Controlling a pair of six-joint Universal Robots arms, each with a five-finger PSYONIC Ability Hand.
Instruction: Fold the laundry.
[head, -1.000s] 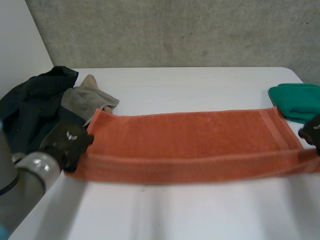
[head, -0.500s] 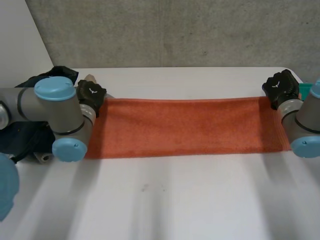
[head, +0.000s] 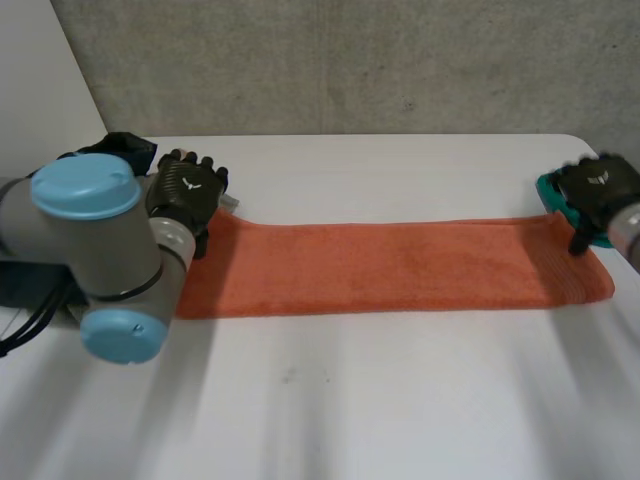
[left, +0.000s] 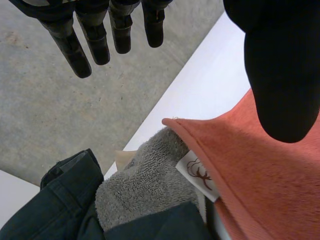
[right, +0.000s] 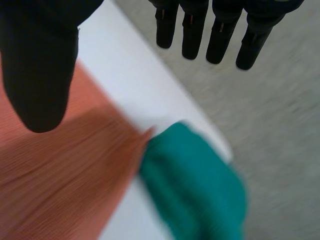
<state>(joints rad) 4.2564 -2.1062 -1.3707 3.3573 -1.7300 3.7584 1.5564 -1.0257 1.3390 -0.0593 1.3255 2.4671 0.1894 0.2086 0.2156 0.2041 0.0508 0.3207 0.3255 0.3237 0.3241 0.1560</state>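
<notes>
On a white table (head: 400, 420), an orange towel (head: 400, 265) is laid folded into a long strip, the left hand (head: 185, 190) and right hand (head: 598, 185) held open and empty by its far corners; next, its ends are judged to need gripping for a crosswise fold.

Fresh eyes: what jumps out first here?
An orange towel lies in a long strip across the table. The left hand, open, is at its far left corner; right hand, open, at its right end beside a green cloth. A grey towel and dark clothes are heaped by the left end.
</notes>
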